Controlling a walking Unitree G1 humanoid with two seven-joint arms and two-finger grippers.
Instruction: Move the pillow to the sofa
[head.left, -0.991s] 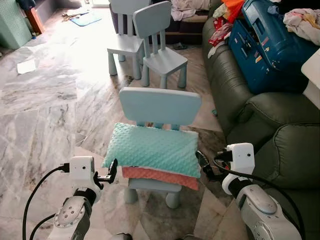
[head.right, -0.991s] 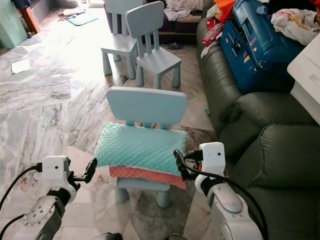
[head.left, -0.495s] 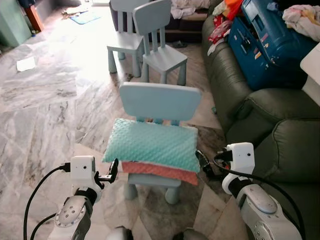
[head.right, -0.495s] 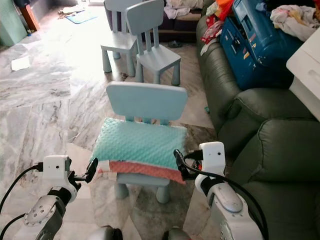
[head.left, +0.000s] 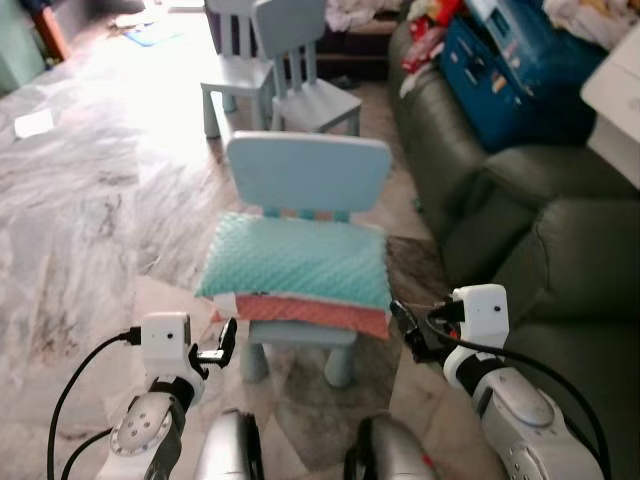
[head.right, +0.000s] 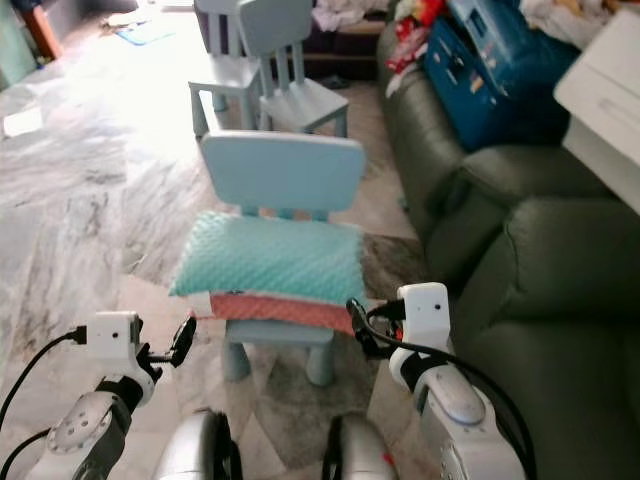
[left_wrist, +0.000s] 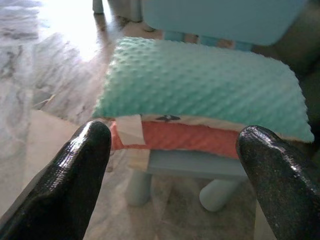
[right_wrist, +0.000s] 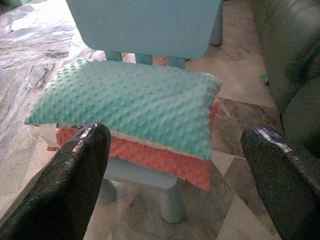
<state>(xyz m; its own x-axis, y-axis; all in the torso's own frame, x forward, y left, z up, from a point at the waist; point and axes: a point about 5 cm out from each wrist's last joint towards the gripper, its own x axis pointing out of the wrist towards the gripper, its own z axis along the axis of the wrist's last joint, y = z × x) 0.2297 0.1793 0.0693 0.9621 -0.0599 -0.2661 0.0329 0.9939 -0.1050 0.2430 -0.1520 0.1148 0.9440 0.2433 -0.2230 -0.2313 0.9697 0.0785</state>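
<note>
Our left gripper (head.left: 224, 345) and right gripper (head.left: 403, 330), both spread wide, flank the pillow (head.left: 296, 262) at frame centre; uneven closing could drag the small chair (head.left: 308, 175).

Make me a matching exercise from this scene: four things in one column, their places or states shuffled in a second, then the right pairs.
Things:
1. pillow
2. blue suitcase
3. left gripper
4. sofa

Places or states:
A. on the robot's right side, dark green
B. lying on the seat of the nearest small chair
C. open, low beside the chair's front left corner
D. resting on the sofa's far end

Pairs: 1-B, 2-D, 3-C, 4-A
</note>
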